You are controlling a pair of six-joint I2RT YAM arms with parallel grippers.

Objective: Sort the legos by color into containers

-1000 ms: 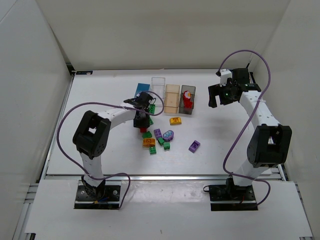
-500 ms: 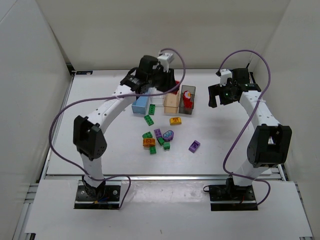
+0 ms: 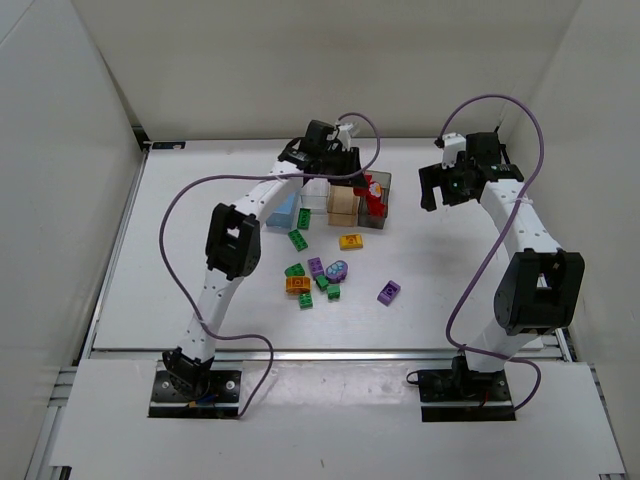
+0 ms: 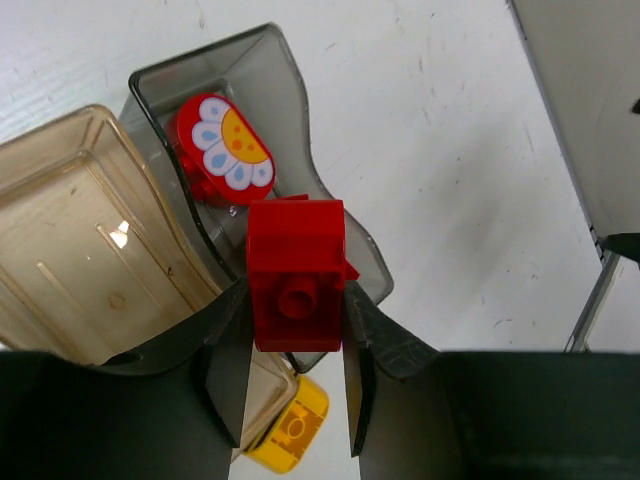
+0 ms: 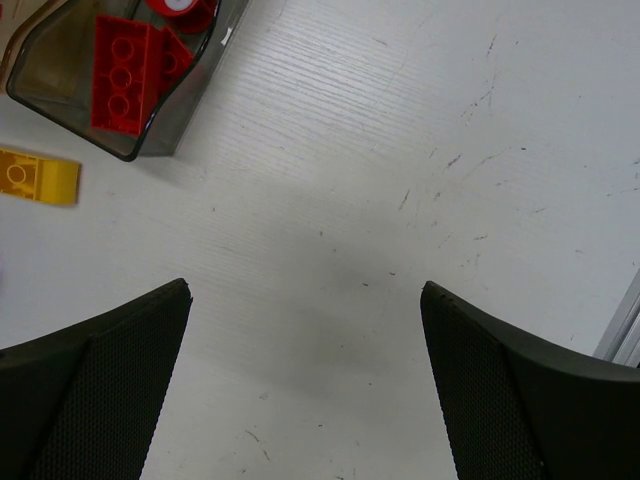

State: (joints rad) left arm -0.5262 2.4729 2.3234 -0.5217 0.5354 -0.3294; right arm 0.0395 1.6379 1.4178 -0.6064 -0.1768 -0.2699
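Over the bench's far side, the left fingers grip a red brick above the smoky grey bin, where other red pieces lie. Next, I'd judge, comes simply letting go. The right fingers hang open to its right.

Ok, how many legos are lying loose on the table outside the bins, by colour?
Green legos: 6
Orange-yellow legos: 2
Purple legos: 3
Red: 0 loose; one red lego is held in the left gripper
Total loose: 11
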